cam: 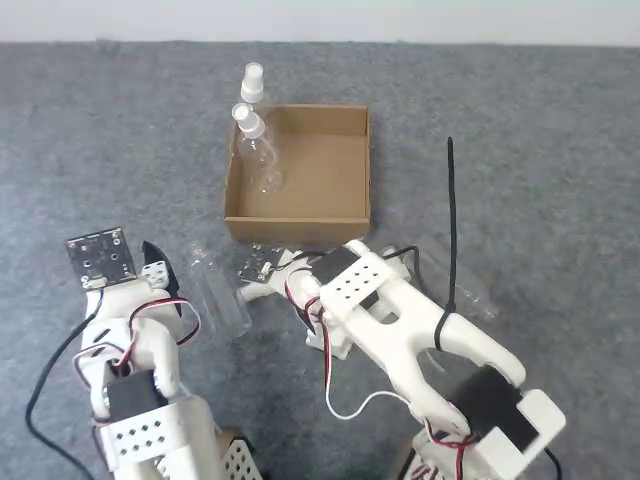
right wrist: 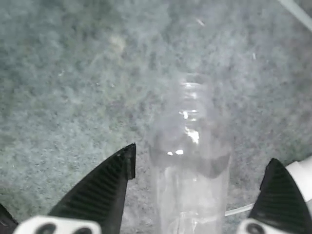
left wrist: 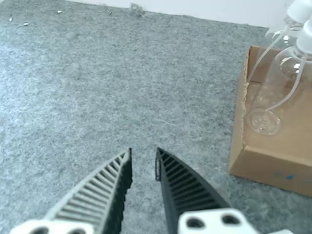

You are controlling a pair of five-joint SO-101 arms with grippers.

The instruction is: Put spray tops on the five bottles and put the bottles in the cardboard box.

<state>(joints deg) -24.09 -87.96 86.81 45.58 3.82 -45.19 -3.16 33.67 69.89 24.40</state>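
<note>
High view: cardboard box (cam: pixel 300 228), square, open-topped, brown corrugated board, on the grey felted tabletop (cam: pixel 120 130). A capped bottle (cam: pixel 256 150) of clear plastic leans in its far corner. A second capped bottle (cam: pixel 252 82) stands at that corner, inside or behind undetermined. A topless lying bottle (cam: pixel 220 295) rests between the arms. Left wrist view: left pincer (left wrist: pixel 144 158), ribbed black jaws narrowly parted, empty. Right wrist view: right pincer (right wrist: pixel 201 155) spread wide, straddling an open-necked bottle (right wrist: pixel 192 195), neither jaw touching. Its long axis runs straight out from the pincer, threaded neck farthest, so closing would likely clamp the body crosswise. Whether it is the lying bottle cannot be told.
</note>
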